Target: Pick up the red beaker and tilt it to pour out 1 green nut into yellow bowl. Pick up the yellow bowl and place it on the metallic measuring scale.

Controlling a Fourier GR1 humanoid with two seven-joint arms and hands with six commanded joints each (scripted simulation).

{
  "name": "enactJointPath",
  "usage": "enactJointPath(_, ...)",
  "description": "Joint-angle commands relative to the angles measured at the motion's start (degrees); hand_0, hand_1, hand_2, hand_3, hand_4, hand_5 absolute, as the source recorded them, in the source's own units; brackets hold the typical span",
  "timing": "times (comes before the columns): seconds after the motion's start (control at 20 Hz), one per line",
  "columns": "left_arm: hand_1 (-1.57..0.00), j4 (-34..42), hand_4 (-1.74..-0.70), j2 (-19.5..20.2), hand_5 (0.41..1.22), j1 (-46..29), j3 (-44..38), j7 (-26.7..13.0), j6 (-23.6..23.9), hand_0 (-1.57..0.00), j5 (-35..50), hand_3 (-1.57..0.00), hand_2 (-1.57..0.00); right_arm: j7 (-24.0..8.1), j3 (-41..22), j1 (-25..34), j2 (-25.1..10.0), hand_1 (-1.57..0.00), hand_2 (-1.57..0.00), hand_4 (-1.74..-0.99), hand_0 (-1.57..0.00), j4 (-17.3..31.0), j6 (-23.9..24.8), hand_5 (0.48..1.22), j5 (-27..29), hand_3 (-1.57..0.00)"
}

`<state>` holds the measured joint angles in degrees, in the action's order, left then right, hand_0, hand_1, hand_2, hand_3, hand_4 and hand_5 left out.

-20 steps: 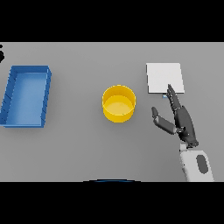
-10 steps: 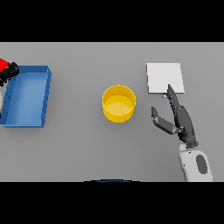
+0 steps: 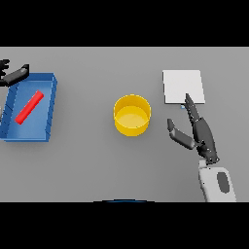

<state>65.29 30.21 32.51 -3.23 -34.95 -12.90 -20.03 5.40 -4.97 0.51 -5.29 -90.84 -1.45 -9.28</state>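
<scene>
No legible text observed, no labels, brands, numbers or signs on the yellow bowl (image 3: 132, 115), the white scale plate (image 3: 182, 86), the blue tray (image 3: 50, 107), the grey surface (image 3: 92, 165)

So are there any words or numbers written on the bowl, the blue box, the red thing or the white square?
None: no words, numbers or signs can be read anywhere.
The yellow bowl is plain.
The blue tray is plain.
The red beaker lying in it has no label.
The metallic measuring scale is a blank pale square.
</scene>
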Motion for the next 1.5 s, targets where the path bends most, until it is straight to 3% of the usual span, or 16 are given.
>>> enactJointPath(0.0,-0.17,-0.3,-0.78,0.2,0.655,0.1,0.0,0.0,-0.5,-0.21,-0.2,-0.1,-0.16,-0.1,-0.1,-0.1,-0.1,0.0,0.0,-1.308,0.0,-0.1,0.2,0.717,-0.3,0.0)
enactJointPath(0.25,-0.06,0.4,-0.73,-0.1,0.658,-0.8,0.9,0.7,1.5,-0.07,-2.8,-0.03,-0.05,-1.1,-0.5,-0.3,0.1,0.0,0.0,-1.279,0.0,0.3,0.5,0.713,-1.2,0.0)
enactJointPath(0.35,-0.04,0.4,-0.73,-1.0,0.664,-1.1,0.8,1.1,2.4,-0.04,-2.4,-0.02,-0.03,-3.3,-1.3,0.4,-0.4,0.0,0.0,-1.281,0.0,-0.9,1.9,0.688,-3.8,0.0)
enactJointPath(0.45,-0.02,2.1,-0.72,-1.6,0.675,-1.2,0.8,0.8,3.2,-0.03,-2.4,-0.01,-0.02,-6.4,-2.6,2.8,-2.3,0.0,0.0,-1.222,0.0,-0.6,2.5,0.662,-8.0,0.0)
enactJointPath(0.55,-0.01,1.7,-0.72,-1.8,0.685,-0.5,0.4,1.2,3.8,-0.02,-2.2,-0.01,-0.01,-3.3,-4.0,5.8,-4.2,0.0,0.0,-1.167,-0.01,-0.6,-1.7,0.672,-7.1,0.0)
enactJointPath(0.65,-0.01,2.0,-0.73,-2.0,0.7,-1.1,0.3,2.2,3.9,-0.01,-1.8,0.0,-0.01,-1.9,-5.3,8.9,-7.3,0.0,0.0,-1.202,-0.01,0.6,-6.1,0.683,-7.3,0.0)
enactJointPath(0.7,-0.01,2.7,-0.73,-2.0,0.707,-1.5,0.3,2.2,3.8,-0.01,-1.7,0.0,-0.01,-1.1,-7.2,10.8,-8.6,0.0,0.0,-1.231,-0.01,1.3,-7.5,0.677,-9.4,0.0)
enactJointPath(0.8,0.0,2.7,-0.74,-1.6,0.709,-1.0,0.2,2.3,3.5,0.0,-1.7,0.0,0.0,-2.4,-9.9,14.6,-11.1,0.0,0.0,-1.26,0.0,2.7,-9.5,0.656,-13.6,0.0)
enactJointPath(1.0,0.0,3.5,-0.75,-1.7,0.711,-2.3,0.0,2.5,3.4,0.0,-1.2,0.0,0.0,-2.0,-16.3,20.7,-14.8,0.0,0.0,-1.23,0.0,5.1,-12.5,0.62,-22.3,0.0)
enactJointPath(1.2,0.0,3.6,-0.75,-2.1,0.714,-2.3,-0.4,3.2,3.6,0.0,-0.6,0.0,0.0,1.1,-20.7,26.1,-16.7,0.0,0.0,-1.234,0.0,7.9,-16.7,0.62,-25.7,0.0)
enactJointPath(1.45,0.0,3.2,-0.77,-2.0,0.721,-2.2,-1.1,3.8,3.4,0.0,0.1,0.0,0.0,2.2,-25.5,30.3,-17.4,0.0,0.0,-1.21,0.0,11.3,-20.9,0.641,-29.1,0.0)
